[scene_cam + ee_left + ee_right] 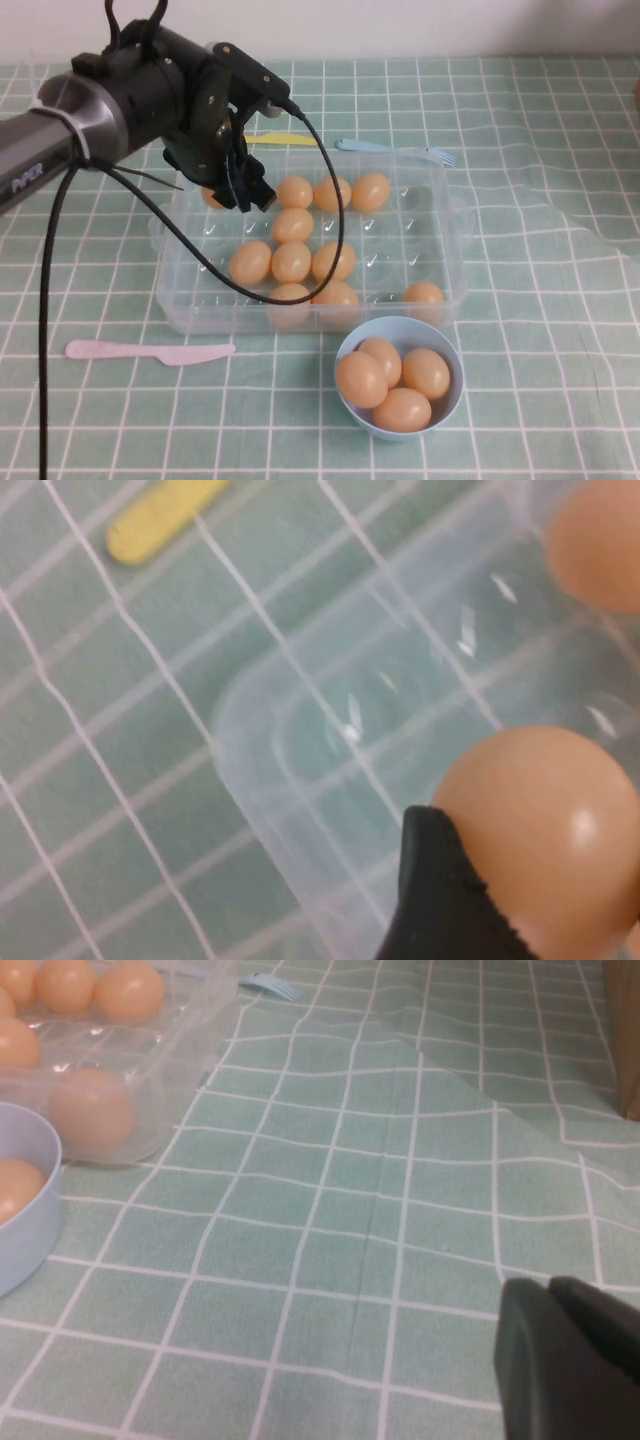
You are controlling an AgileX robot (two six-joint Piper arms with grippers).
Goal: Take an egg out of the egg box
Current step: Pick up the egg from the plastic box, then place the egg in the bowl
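Observation:
The egg box (440, 190) is a clear plastic tray in the middle of the table, with several orange-tan eggs in its cups. My left gripper (245, 190) is well above the box's back left corner. In the left wrist view it (560, 900) is shut on an egg (550, 820), with one black finger (435, 890) pressed against the egg's side. That egg (211, 197) barely shows behind the gripper in the high view. My right gripper (565, 1360) is shut and empty, low over the tablecloth to the right of the box (180, 1050). It is out of the high view.
A light-blue bowl (445, 400) with several eggs stands just in front of the box. A pink plastic knife (150, 351) lies front left. A yellow utensil (280, 139) and a blue fork (395, 150) lie behind the box. The green checked cloth is wrinkled at right.

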